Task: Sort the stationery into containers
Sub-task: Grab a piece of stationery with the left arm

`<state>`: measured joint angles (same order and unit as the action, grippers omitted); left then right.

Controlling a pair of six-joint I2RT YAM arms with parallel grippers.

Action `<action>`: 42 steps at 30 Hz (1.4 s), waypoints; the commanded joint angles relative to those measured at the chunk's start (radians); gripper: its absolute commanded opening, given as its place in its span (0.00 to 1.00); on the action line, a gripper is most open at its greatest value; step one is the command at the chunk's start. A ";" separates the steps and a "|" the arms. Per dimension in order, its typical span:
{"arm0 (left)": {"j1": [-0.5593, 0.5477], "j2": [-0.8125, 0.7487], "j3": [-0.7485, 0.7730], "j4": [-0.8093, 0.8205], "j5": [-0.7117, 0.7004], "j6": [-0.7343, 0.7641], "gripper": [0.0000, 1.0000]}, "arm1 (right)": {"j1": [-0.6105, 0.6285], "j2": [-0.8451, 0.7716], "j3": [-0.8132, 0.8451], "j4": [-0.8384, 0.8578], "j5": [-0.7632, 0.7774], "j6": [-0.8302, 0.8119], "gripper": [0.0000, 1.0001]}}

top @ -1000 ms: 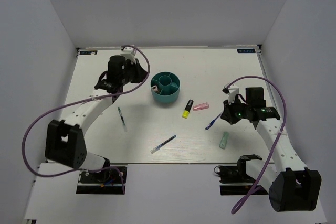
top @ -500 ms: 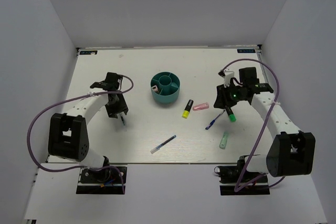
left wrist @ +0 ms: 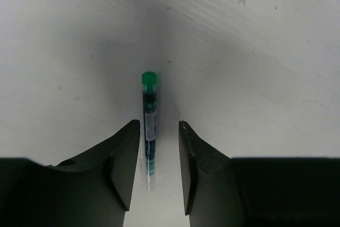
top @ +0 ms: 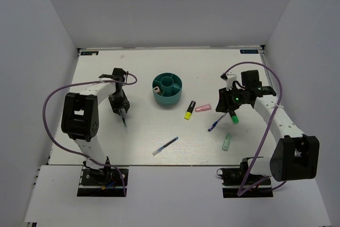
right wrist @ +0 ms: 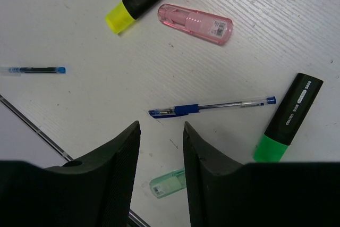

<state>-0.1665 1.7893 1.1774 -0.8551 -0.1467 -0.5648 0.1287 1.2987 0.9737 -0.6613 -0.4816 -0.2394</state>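
The teal organiser (top: 168,90) stands mid-table with a small pale item in one left compartment. My left gripper (top: 121,110) is open, low over a thin pen with a green end (left wrist: 149,123); its jaws straddle the pen without closing (left wrist: 159,126). My right gripper (top: 223,107) is open and empty (right wrist: 161,127) above a blue pen (right wrist: 210,106). Around it lie the green marker (right wrist: 287,118), a pink piece (right wrist: 195,23), the yellow highlighter (right wrist: 143,1) and the mint piece (right wrist: 167,183).
Another thin blue pen (top: 165,145) lies near the front middle of the table. White walls enclose the table on the left, back and right. Purple cables loop from both arms.
My left arm has swung from beside the organiser down to the pen on the left. My right arm has barely moved, over the blue pen and green marker.
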 commanded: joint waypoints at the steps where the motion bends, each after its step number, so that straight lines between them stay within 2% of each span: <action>1: 0.027 -0.001 0.048 0.002 -0.027 0.013 0.45 | -0.003 -0.029 -0.009 -0.003 -0.008 0.000 0.42; 18: 0.073 0.070 0.007 0.140 0.032 0.066 0.44 | -0.009 -0.047 -0.016 -0.009 0.000 0.002 0.42; 22: 0.073 0.082 -0.016 0.143 0.029 0.060 0.29 | -0.011 -0.049 -0.018 -0.008 0.003 0.002 0.42; 23: 0.071 0.078 -0.022 0.142 0.030 0.060 0.23 | -0.012 -0.050 -0.018 -0.012 0.003 0.003 0.42; 30: 0.073 0.033 -0.036 0.136 0.041 0.065 0.00 | -0.020 -0.055 -0.020 -0.011 -0.005 0.006 0.42; 33: 0.074 -0.010 0.004 0.099 0.074 0.062 0.00 | -0.021 -0.059 -0.023 -0.020 -0.009 0.003 0.42; 34: 0.073 -0.048 0.027 0.084 0.096 0.057 0.00 | -0.024 -0.064 -0.020 -0.009 -0.011 0.005 0.44; 35: 0.067 -0.062 0.039 0.077 0.107 0.056 0.00 | -0.026 -0.062 -0.023 -0.009 -0.011 0.003 0.53; 36: 0.064 -0.079 0.080 0.071 0.128 0.055 0.00 | -0.024 -0.061 -0.021 -0.011 -0.011 0.000 0.67; 37: 0.038 -0.123 0.097 0.070 0.128 0.052 0.00 | -0.026 -0.064 -0.023 -0.008 -0.011 -0.001 0.67; 38: 0.029 -0.139 0.109 0.071 0.124 0.049 0.00 | -0.024 -0.064 -0.026 -0.008 -0.015 -0.003 0.64; 39: 0.018 -0.171 0.151 0.086 0.116 0.048 0.00 | -0.029 -0.064 -0.027 -0.006 -0.018 -0.005 0.35; 40: -0.008 -0.200 0.163 0.094 0.107 0.037 0.00 | -0.026 -0.065 -0.030 -0.001 -0.018 -0.006 0.15; 41: -0.037 -0.214 0.175 0.125 0.096 0.036 0.00 | -0.027 -0.065 -0.030 0.000 -0.020 -0.009 0.00; 42: -0.050 -0.237 0.203 0.129 0.060 0.033 0.00 | -0.029 -0.067 -0.033 0.003 -0.020 -0.011 0.00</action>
<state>-0.1581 1.6890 1.2903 -0.7795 -0.0639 -0.5156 0.1062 1.2621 0.9508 -0.6636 -0.4816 -0.2443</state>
